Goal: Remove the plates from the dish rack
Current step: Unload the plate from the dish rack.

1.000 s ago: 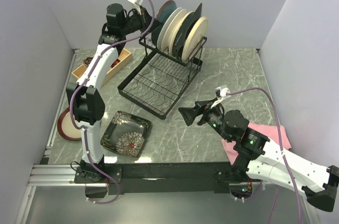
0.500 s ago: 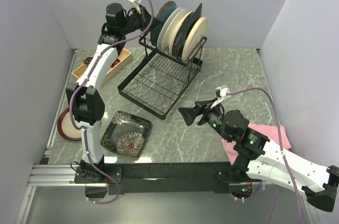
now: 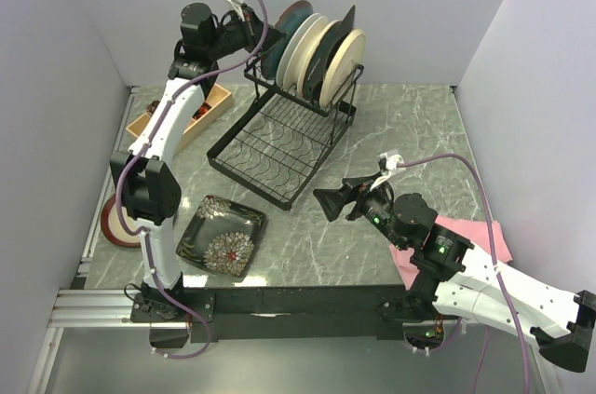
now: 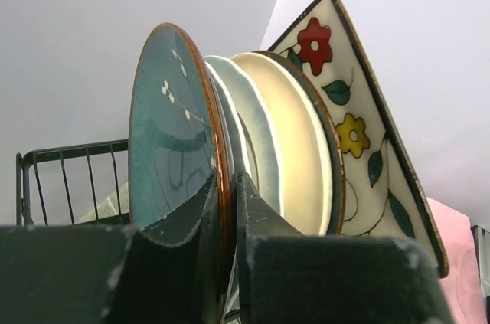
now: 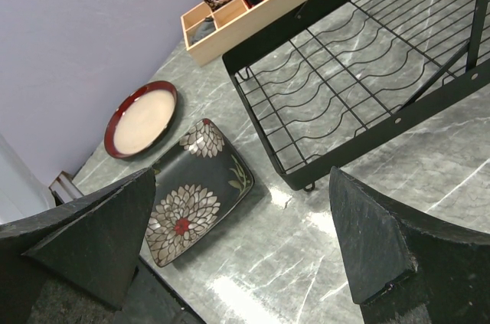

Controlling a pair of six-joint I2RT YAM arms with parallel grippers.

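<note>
The black wire dish rack (image 3: 279, 147) stands at mid-table with several plates upright in its upper frame. Leftmost is a round teal plate (image 4: 168, 140) (image 3: 291, 17), and my left gripper (image 4: 227, 209) (image 3: 264, 40) is shut on its brown rim. Behind it stand a white plate (image 4: 245, 132), a cream plate (image 4: 295, 148) and a cream square plate with coloured flowers (image 4: 360, 132). A black square plate with white flowers (image 3: 222, 234) (image 5: 191, 201) and a red-rimmed tan plate (image 3: 116, 217) (image 5: 142, 119) lie on the table. My right gripper (image 3: 328, 200) (image 5: 241, 240) hovers open and empty by the rack's front corner.
A wooden compartment tray (image 3: 177, 119) (image 5: 249, 2) sits left of the rack against the wall. A pink folded cloth (image 3: 475, 236) lies under the right arm. Walls close in on the left, back and right.
The left arm has shifted slightly up and to the left, still gripping the teal plate's rim. The right arm has not moved.
</note>
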